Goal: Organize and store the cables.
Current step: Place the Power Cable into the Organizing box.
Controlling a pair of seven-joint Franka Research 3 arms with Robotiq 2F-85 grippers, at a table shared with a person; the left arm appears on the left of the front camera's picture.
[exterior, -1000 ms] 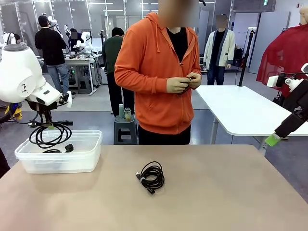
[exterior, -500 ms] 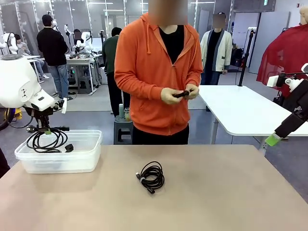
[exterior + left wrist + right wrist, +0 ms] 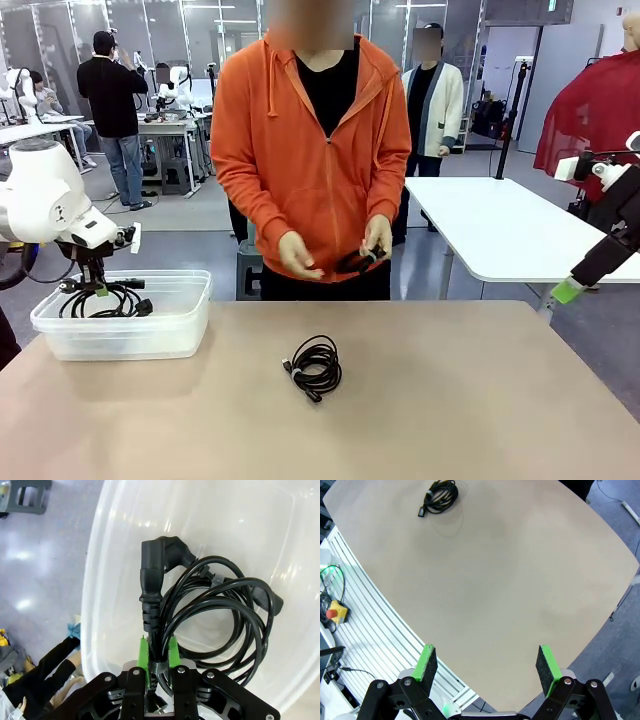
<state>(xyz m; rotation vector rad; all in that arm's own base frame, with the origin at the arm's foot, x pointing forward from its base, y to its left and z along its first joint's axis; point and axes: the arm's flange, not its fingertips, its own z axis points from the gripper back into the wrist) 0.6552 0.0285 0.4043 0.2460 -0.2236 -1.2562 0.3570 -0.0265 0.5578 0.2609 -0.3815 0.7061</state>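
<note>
Black coiled cable (image 3: pixel 151 587) in clear tub (image 3: pixel 120 338), smaller coil (image 3: pixel 316 367) on table (image 3: pixel 450 400)

Tub (image 3: pixel 185 335) on table (image 3: pixel 470 400), far-left corner. Power cable coil (image 3: pixel 220 605) inside tub; left gripper (image 3: pixel 158 647) directly above it, clamped on the cord just below the plug. 2nd cable coil (image 3: pixel 316 368) at table ctr, right of tub, well apart. Person (image 3: pixel 310 150) behind far edge, ctr, w/ 3rd cable (image 3: pixel 356 263) in hand (image 3: pixel 376 238). Right gripper (image 3: pixel 566 291) off table's right side, raised.
</note>
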